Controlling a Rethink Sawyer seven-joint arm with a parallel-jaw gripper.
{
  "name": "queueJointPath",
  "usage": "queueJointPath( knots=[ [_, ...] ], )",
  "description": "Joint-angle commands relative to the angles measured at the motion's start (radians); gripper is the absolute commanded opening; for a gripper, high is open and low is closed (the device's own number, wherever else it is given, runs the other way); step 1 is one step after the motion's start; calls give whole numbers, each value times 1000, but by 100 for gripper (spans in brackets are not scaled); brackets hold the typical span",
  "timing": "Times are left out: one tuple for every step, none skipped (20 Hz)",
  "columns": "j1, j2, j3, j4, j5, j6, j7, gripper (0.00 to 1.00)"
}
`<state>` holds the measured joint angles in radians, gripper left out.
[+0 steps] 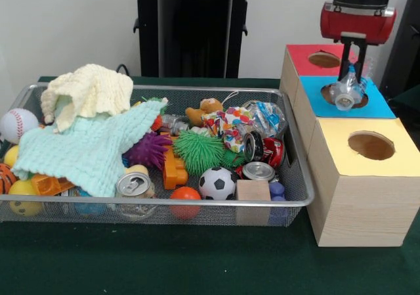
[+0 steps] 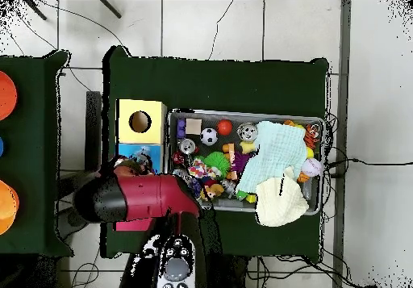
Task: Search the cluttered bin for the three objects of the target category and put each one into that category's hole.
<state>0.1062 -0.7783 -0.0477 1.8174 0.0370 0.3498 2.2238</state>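
Observation:
My gripper (image 1: 350, 78) is shut on a small see-through plastic bottle (image 1: 346, 92) and holds it mouth forward right over the round hole (image 1: 325, 93) in the blue surround (image 1: 380, 106). In the overhead view the gripper (image 2: 137, 163) stands over the blue-topped box (image 2: 154, 151). The silver wire-mesh bin (image 1: 298, 177) lies left of the boxes, full of clutter. Another clear bottle with blue-and-white print (image 1: 266, 117) lies at the bin's far right end. A third bottle does not show clearly.
A red-topped box (image 1: 303, 60) stands behind the blue one and a yellow-topped box (image 1: 367, 152) in front. The bin holds two knitted cloths (image 1: 92, 144), drink cans (image 1: 258, 171), a toy soccer ball (image 1: 216, 183), spiky balls (image 1: 198, 152) and a wooden block (image 1: 253, 191).

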Motion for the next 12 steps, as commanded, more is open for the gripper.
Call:
queueJointPath(
  knots=[
    [-65, -57, 99, 101, -78, 29, -49, 0],
    [-71, -63, 103, 104, -81, 34, -52, 0],
    [-75, -67, 107, 108, -84, 36, -51, 0],
    [-79, -72, 112, 112, -86, 38, -50, 0],
    [-79, -77, 112, 114, -89, 40, -47, 0],
    [-79, -81, 111, 117, -92, 42, -43, 0],
    [-79, -86, 112, 120, -94, 43, -40, 0],
    [-81, -93, 114, 123, -94, 50, -40, 0],
    [-83, -100, 116, 125, -95, 56, -40, 0],
    [-86, -104, 118, 125, -98, 61, -40, 0],
    [-87, -101, 119, 121, -101, 61, -39, 0],
    [-88, -97, 121, 118, -104, 62, -38, 0]
  ],
)
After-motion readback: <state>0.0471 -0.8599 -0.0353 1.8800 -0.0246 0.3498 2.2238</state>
